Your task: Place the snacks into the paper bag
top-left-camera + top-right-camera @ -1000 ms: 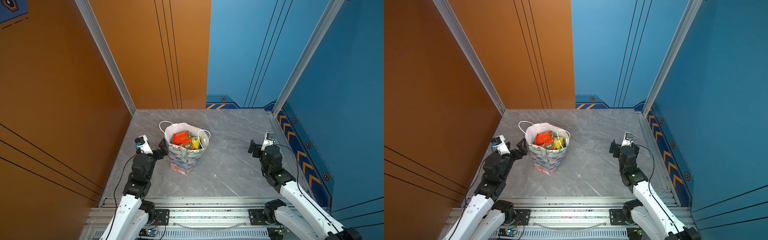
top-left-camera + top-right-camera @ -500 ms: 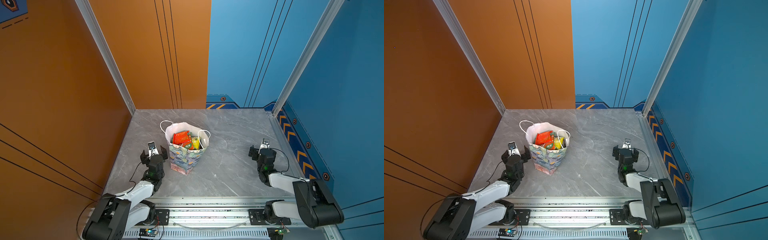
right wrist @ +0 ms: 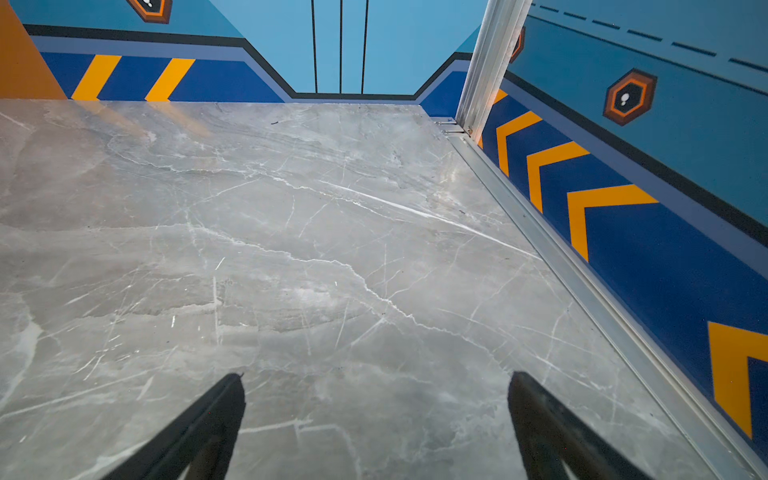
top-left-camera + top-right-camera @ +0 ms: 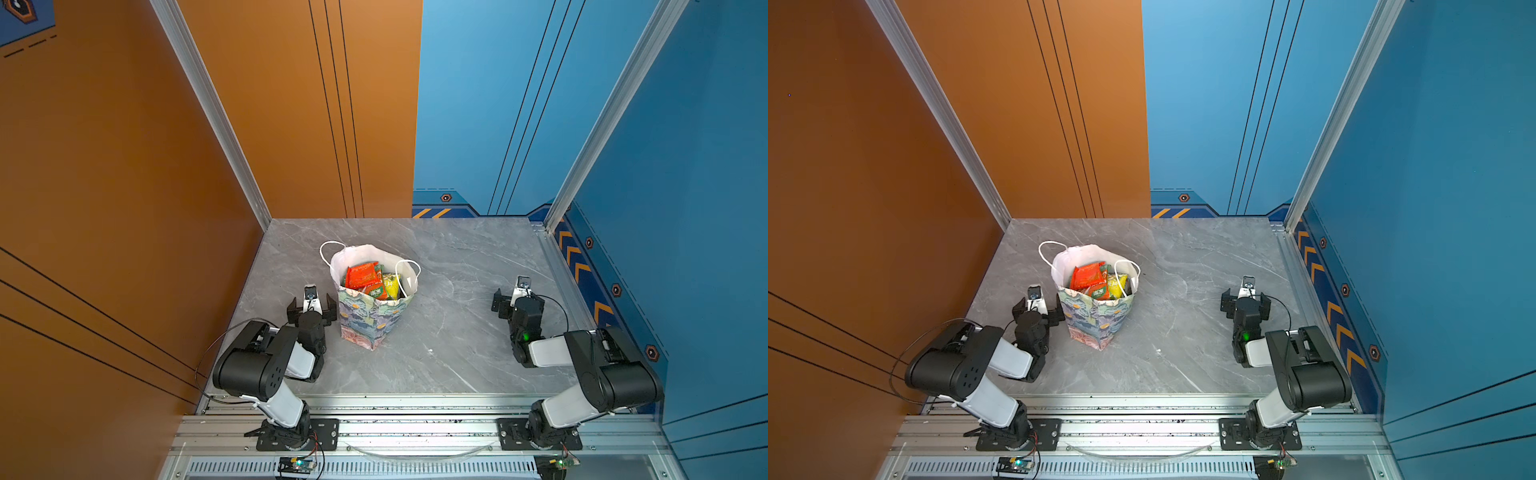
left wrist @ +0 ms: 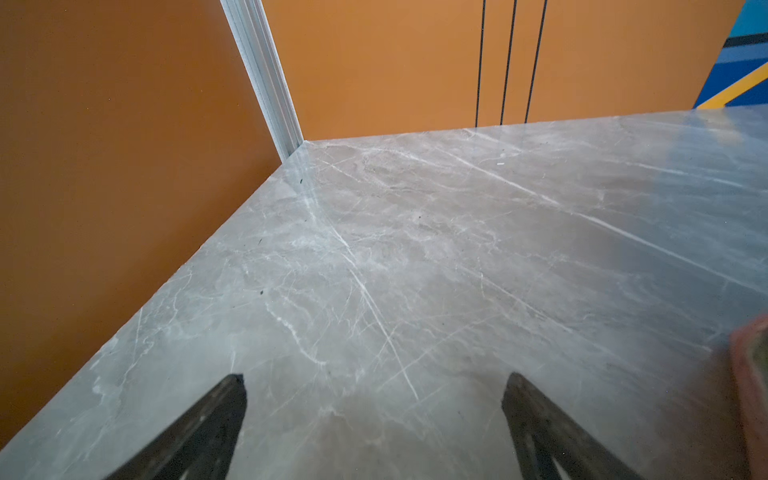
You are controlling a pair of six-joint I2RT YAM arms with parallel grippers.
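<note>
Grey marble tabletop (image 4: 457, 270) lay between orange and blue walls, with the paper bag (image 4: 370, 320) standing upright left of the middle. The snacks (image 4: 365, 279) sat inside it. Red, green-orange and yellow packets showed at the mouth, and anything beneath them was hidden by the bag's sides. The left gripper (image 4: 311, 311) sat low just beside the bag, jaws spread wide and empty; whether it touched the paper I couldn't tell. The right gripper (image 4: 1245, 302) stood well apart, equally wide, holding nothing.
</note>
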